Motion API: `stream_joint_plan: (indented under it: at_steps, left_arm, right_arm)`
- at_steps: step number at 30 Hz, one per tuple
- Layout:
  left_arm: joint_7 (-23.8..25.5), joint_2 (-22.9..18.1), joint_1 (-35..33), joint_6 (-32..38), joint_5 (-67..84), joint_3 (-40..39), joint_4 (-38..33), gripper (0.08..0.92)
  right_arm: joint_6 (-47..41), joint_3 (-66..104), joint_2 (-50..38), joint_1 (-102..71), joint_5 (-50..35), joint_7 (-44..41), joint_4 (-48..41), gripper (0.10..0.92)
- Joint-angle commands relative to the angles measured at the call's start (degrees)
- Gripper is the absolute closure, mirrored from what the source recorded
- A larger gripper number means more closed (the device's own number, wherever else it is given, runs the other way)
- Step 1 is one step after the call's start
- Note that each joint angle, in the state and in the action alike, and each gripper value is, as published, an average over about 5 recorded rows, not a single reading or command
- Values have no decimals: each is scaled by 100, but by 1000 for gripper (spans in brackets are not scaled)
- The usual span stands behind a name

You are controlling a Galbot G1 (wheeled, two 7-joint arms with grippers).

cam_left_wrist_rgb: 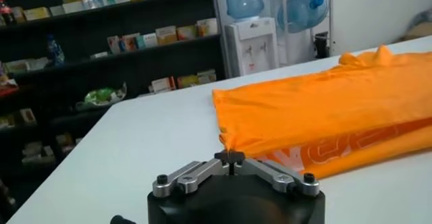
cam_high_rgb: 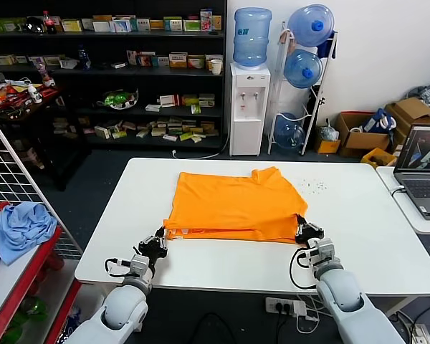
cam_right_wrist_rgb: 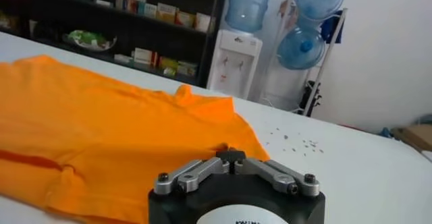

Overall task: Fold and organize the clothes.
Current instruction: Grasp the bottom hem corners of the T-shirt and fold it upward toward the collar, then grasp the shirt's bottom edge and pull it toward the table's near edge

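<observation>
White table [cam_high_rgb: 373, 236] carries the work, with a second table just beside it on the robot's right.

Orange T-shirt [cam_high_rgb: 233, 204] lies folded over on the table's middle, upper layer doubled back; in the left wrist view white lettering [cam_left_wrist_rgb: 337, 148] shows on the lower layer beneath the fold.

Left gripper [cam_high_rgb: 158, 240] sits at the shirt's near left corner, jaws closed together and pinching the orange fabric edge [cam_left_wrist_rgb: 229, 141]. Right gripper [cam_high_rgb: 306, 231] sits at the near right corner, jaws likewise closed on the cloth [cam_right_wrist_rgb: 233, 152].

Light blue cloth [cam_high_rgb: 21, 226] rests on a red rack well apart, at the robot's left.

Small specks [cam_high_rgb: 315, 186] dot the tabletop beyond the shirt's right side.
</observation>
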State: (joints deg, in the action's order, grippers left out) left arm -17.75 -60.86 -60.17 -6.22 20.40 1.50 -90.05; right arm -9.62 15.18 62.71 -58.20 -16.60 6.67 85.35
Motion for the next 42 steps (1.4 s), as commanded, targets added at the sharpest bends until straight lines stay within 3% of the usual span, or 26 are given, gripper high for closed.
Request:
stream_joint_plan:
  at_steps: [1,5,15,23,27,30,34,37,42]
  left_arm:
    - [65,0,60,-33,16,-55,39,910]
    - [70,136,-106,-17,257,-30,-275,877]
    - [100,348,-328,-327,907,53,-899,594]
    - [53,218,-123,-569,1222,-41,-562,368]
    - [49,87,106,-562,1277,-108,-223,250]
    - [48,-3,248,-561,1284,-148,-31,194]
    - [85,-86,369,-558,1281,-187,162,180]
    - [116,-122,406,-558,1281,-201,249,224]
    - [132,-126,358,-553,1308,-189,261,371]
  right_arm:
    - [30,-98,27,342,-81,-106,-449,901]
    - [-169,22,-119,80,-288,-118,-57,842]
    - [-1093,699,-747,-1101,-978,-8,1323,524]
    - [-1269,851,-792,-1318,-914,-102,1204,291]
    - [-1224,765,-721,-1159,-844,-148,962,215]
    - [-1187,666,-649,-1010,-809,-180,737,204]
    - [-1154,534,-560,-857,-769,-217,484,228]
    - [-1150,447,-520,-766,-748,-232,345,298]
    - [-1096,335,-489,-649,-686,-306,188,446]
